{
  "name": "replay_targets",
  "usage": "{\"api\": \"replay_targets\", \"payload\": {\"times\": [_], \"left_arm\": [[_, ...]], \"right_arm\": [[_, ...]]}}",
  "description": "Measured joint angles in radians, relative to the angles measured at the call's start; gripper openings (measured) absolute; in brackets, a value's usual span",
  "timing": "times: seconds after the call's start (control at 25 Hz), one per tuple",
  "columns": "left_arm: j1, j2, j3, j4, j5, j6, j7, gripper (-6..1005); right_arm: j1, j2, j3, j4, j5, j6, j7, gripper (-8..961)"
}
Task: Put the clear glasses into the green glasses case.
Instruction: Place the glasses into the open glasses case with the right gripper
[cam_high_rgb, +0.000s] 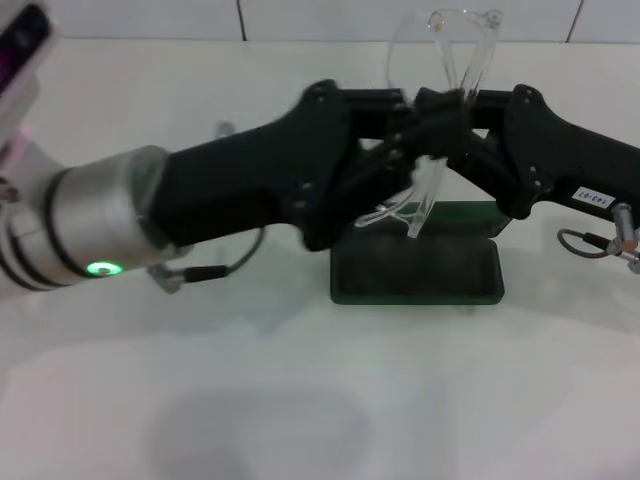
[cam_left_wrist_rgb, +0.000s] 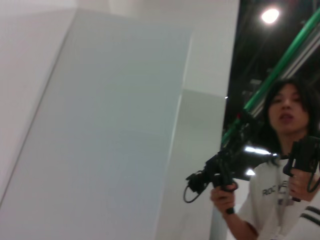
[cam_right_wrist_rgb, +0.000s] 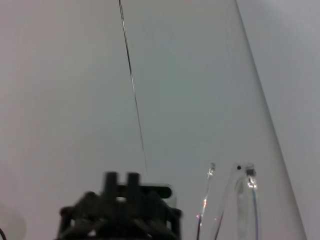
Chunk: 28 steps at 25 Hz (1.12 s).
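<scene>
At frame centre both black hands, left hand (cam_high_rgb: 400, 135) and right hand (cam_high_rgb: 455, 125), pinch the transparent plastic glasses (cam_high_rgb: 440, 110) above the open dark green case (cam_high_rgb: 416, 268) on the white tabletop (cam_high_rgb: 300, 400), arms hiding its lid

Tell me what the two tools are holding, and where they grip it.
Both the left tool and right tool grip the clear glasses mid-frame, above the open green glasses case.

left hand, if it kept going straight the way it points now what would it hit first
Most likely the right hand. The left hand points across the table at it, and the two nearly meet around the clear glasses, held above the open green glasses case. Depth is hard to judge.
</scene>
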Motion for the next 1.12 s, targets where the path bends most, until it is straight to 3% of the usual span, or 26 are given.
{"api": "replay_targets", "payload": {"times": [0.12,0.16,0.24,0.28,0.52,0.72,0.88,1.0,1.12], "left_arm": [[0.011,0.014,-0.034,-0.001,0.007,0.05,-0.001,103],[0.035,0.039,-0.093,-0.002,0.028,0.088,-0.018,103],[0.047,0.052,-0.118,-0.001,0.047,0.096,-0.03,103],[0.072,0.084,-0.175,0.003,0.093,0.101,-0.059,103],[0.122,0.175,-0.327,0.0,0.287,0.107,-0.089,109],[0.147,0.206,-0.453,0.008,0.443,0.177,-0.058,118],[0.151,0.223,-0.526,0.01,0.507,0.199,-0.06,125],[0.151,0.228,-0.543,0.011,0.53,0.2,-0.064,137],[0.146,0.224,-0.548,0.011,0.547,0.196,-0.063,159]], "right_arm": [[-0.017,-0.005,-0.004,-0.042,-0.008,0.012,0.021,132],[-0.027,-0.008,-0.007,-0.077,-0.022,0.022,0.049,132],[-0.053,-0.012,-0.007,-0.162,-0.063,0.041,0.109,132],[-0.075,-0.014,-0.005,-0.229,-0.091,0.052,0.149,132],[-0.195,-0.023,0.0,-0.718,-0.335,0.135,0.477,132],[-0.196,-0.022,0.013,-1.071,-0.612,0.133,0.827,133],[-0.113,-0.015,0.001,-1.296,-0.838,0.079,1.077,133],[0.014,-0.014,-0.038,-1.317,-0.995,0.009,1.22,133],[0.143,-0.012,-0.134,-1.257,-1.158,-0.032,1.309,133]]}}
